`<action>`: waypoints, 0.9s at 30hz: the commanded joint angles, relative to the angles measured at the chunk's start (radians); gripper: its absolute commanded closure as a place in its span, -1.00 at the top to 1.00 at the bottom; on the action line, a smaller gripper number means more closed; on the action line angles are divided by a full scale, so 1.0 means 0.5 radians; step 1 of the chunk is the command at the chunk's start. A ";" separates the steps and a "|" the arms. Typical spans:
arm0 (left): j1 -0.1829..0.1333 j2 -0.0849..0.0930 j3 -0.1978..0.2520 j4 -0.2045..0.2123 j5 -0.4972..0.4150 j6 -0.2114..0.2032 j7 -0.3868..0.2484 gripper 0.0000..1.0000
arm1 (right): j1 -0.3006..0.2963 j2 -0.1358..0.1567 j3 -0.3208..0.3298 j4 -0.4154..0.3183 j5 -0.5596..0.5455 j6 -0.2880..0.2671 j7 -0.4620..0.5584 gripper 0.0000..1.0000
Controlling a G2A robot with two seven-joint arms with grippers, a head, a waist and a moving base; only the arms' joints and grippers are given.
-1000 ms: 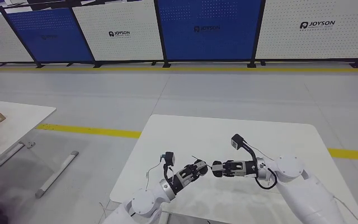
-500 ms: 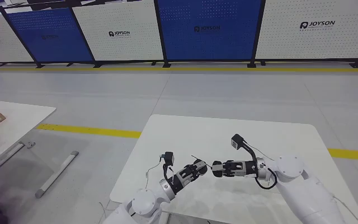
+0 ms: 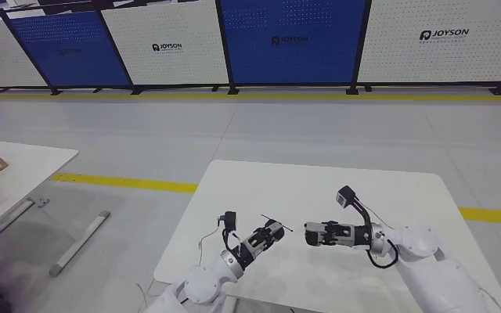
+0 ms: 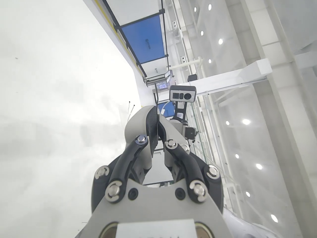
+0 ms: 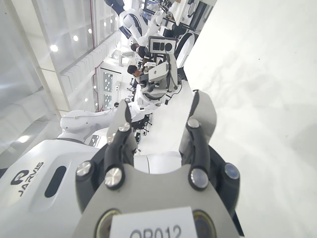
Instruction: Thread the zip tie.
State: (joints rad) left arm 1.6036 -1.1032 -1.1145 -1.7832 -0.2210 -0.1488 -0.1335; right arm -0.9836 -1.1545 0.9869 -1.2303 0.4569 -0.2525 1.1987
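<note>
Zip tie (image 4: pixel 156 100) sticks out of the pinching left tool (image 4: pixel 156 112) — the wide-apart right tool (image 5: pixel 161 97) across has just let go of it.

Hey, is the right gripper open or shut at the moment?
Open. The right arm's grey metal gripper has its jaws standing well apart in its wrist view, with nothing held between them.
</note>
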 commanded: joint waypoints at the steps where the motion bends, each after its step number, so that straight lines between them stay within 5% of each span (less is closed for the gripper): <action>1: 0.006 -0.008 0.028 -0.011 0.045 0.043 0.093 -1.00 | -0.046 0.018 0.065 -0.031 0.023 -0.018 0.000 1.00; 3: 0.006 -0.018 0.062 -0.024 0.061 0.069 0.165 -1.00 | -0.087 0.031 0.110 -0.070 0.033 -0.023 -0.007 1.00; 18: -0.009 -0.025 0.022 -0.030 -0.043 0.055 0.162 -1.00 | -0.087 0.031 0.110 -0.070 0.033 -0.023 -0.007 1.00; 22: 0.047 -0.011 -0.079 -0.139 -0.114 -0.027 0.104 -1.00 | -0.087 0.031 0.110 -0.070 0.033 -0.023 -0.007 1.00; 27: 0.189 0.012 -0.238 -0.403 -0.096 -0.102 0.075 -1.00 | -0.087 0.031 0.110 -0.070 0.033 -0.023 -0.007 1.00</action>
State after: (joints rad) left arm 1.6817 -1.0992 -1.2177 -1.9524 -0.2738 -0.1947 -0.0952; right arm -1.0270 -1.1388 1.0418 -1.2651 0.4735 -0.2638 1.1952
